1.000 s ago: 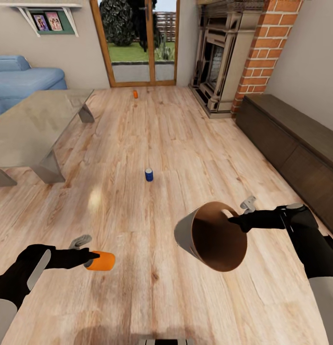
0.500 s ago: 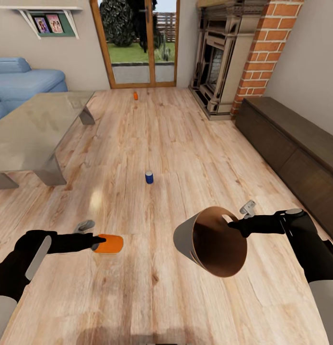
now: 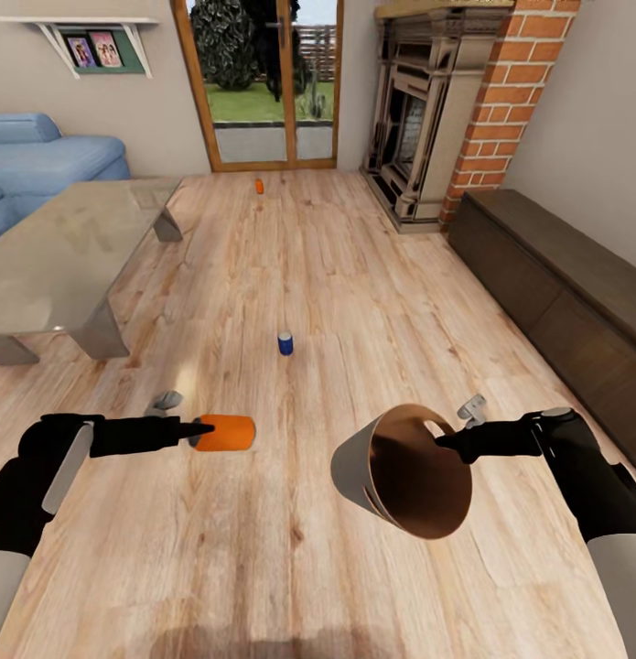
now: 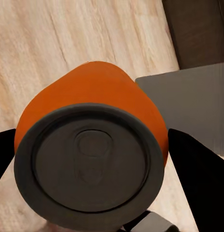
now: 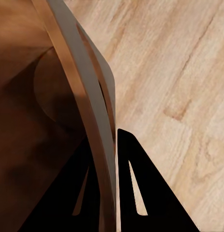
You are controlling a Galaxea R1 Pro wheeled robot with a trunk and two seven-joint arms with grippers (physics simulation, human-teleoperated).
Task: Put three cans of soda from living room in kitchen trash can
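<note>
Cans I count are three: two orange, one blue. My left claw (image 3: 197,430) is clenched on the near orange can (image 3: 226,433), which lies sideways above the wood floor (image 3: 290,567); its grey top (image 4: 90,166) faces the wrist camera. My right claw (image 3: 443,440) grips the rim of the tash can (image 3: 404,471), tilted with its mouth toward me. Farther, the blue can (image 3: 285,343) stands on open floor. The far orange can (image 3: 259,186) stands before the glass doors (image 3: 263,82). The glass tabletop (image 3: 61,247) is at left, the brick fireplace (image 3: 427,119) at right.
</note>
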